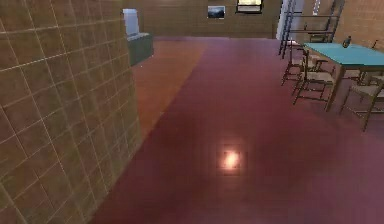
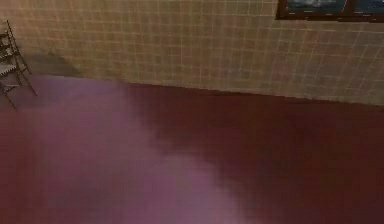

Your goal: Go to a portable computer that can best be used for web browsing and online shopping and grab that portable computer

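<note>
**Red floor open ahead: the search is to be carried on**

Forward view: a polished red floor point(image 1: 230, 150) is seen running to the far end of the room. A tiled wall point(image 1: 60, 110) stands close on the left, and a teal table point(image 1: 352, 56) at the far right is ringed by wooden chairs point(image 1: 315, 82). A small dark thing point(image 1: 347, 42) stands on the table, too small to be named. Where the portable computer lies cannot be told; the table is judged the likeliest place to be checked first. The base should be turned gently to the right and driven along the open floor. The tiled corner should be kept well apart and the chairs left unbrushed.

Arm side view: a second tiled wall point(image 2: 200, 45) is seen across the far side. A single chair point(image 2: 10, 60) is seen at the left edge and a dark framed picture point(image 2: 330, 8) at the far right. The state of the claw cannot be told, so any reach is best deferred until the table is alongside.
</note>
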Tool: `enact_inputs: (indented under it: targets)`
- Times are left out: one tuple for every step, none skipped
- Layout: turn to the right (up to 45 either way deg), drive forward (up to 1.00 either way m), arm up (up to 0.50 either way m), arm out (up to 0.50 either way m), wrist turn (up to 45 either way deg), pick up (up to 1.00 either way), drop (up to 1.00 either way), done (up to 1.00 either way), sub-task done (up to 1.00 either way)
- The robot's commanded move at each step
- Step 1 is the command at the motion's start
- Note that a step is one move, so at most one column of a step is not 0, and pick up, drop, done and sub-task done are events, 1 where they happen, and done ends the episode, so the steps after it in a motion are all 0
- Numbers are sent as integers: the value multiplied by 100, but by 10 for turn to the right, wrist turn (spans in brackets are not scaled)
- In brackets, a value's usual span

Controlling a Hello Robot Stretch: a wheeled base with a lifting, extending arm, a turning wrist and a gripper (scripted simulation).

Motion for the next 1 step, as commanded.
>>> enact_inputs:
  targets:
    - [0, 100, 0, 0, 0, 0, 0, 0, 0]
